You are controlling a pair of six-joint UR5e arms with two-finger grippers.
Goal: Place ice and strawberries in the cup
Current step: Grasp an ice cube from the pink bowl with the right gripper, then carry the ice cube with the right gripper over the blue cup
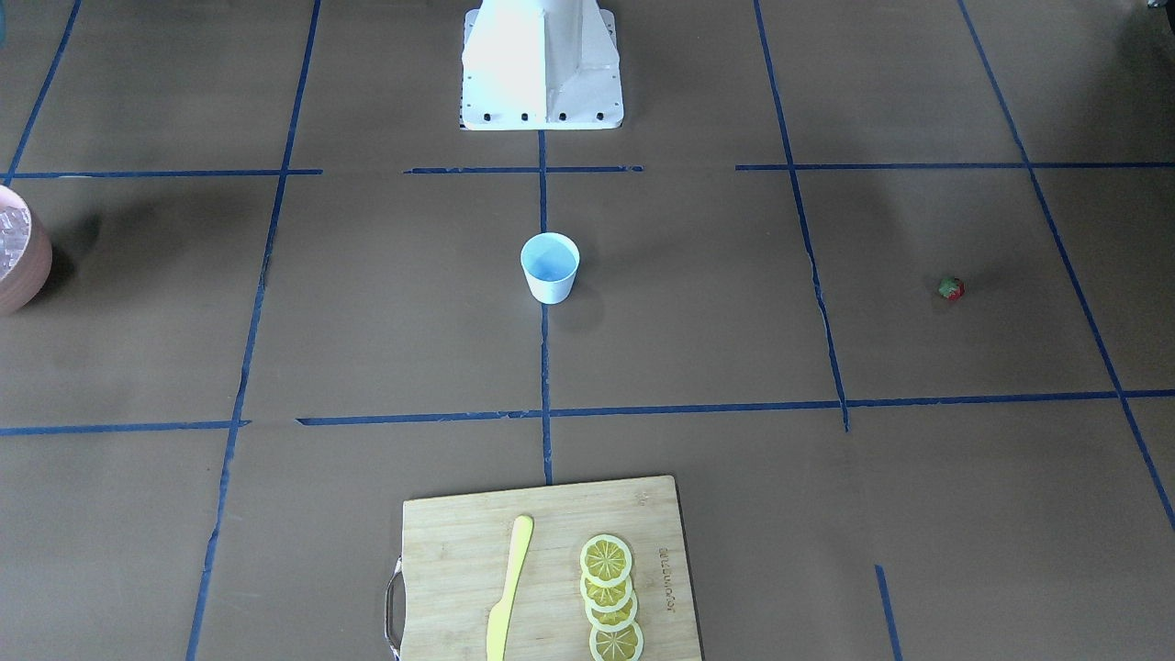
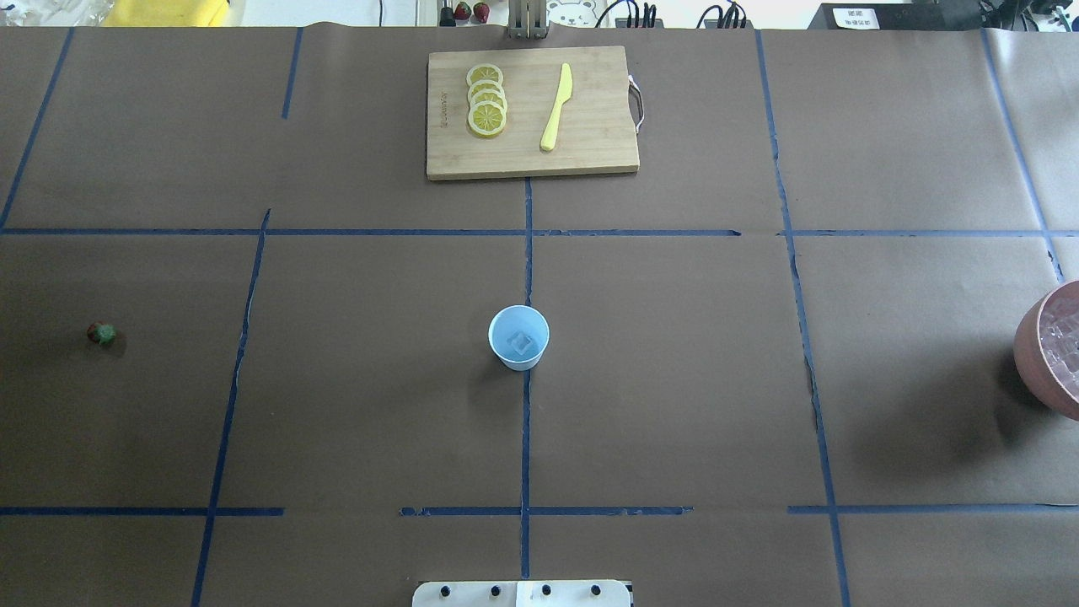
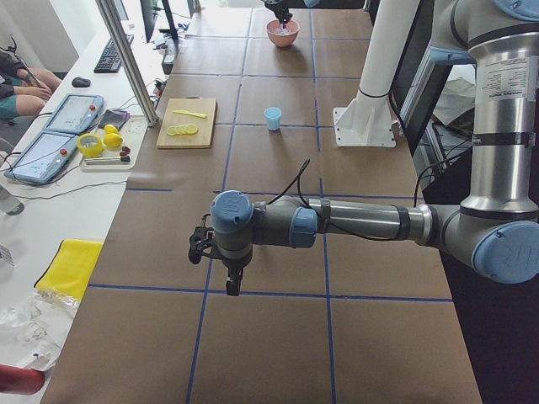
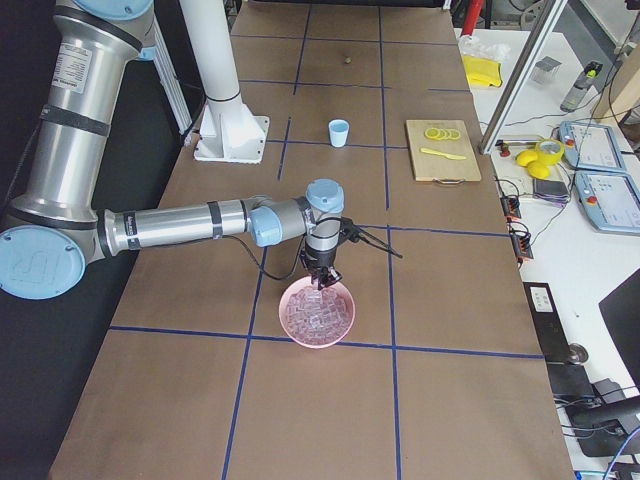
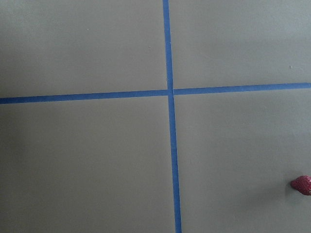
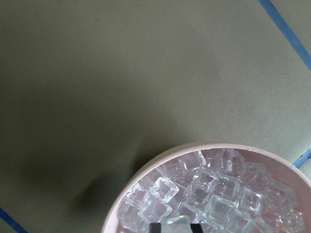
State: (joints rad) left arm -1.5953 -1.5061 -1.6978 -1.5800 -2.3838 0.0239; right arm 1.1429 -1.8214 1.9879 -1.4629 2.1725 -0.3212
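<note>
Right jaws: narrow. In the right wrist view two dark fingertips (image 6: 155, 227) sit on either side of one cube of ice (image 6: 176, 223), touching it.
Right gripper (image 4: 321, 282): points straight down into the mouth of the pink bowl (image 4: 345, 322).
Pink bowl: heaped with clear cubes; stands at the robot's right end of the table (image 2: 674, 379), cut off by the frame edge in the overhead view.
Left jaws: cannot tell. They show only in the left side view, and the left wrist view shows no fingers.
Left gripper (image 3: 232, 288): hangs tip-down above the brown paper at the robot's left end of the table, touching nothing.
Strawberry (image 2: 102, 334): lies alone on the paper on the robot's left side, well apart from the cup; it shows at the right edge of the left wrist view.
Cup (image 2: 518, 337): upright at table centre, on the middle line of blue tape (image 2: 526, 438). One clear cube lies on its pale blue bottom.
Cutting board (image 2: 531, 112): at the far edge, centred, well apart from the cup.
On the board: four overlapping lemon slices (image 2: 487, 99) and, beside them, a yellow knife (image 2: 556, 106).
</note>
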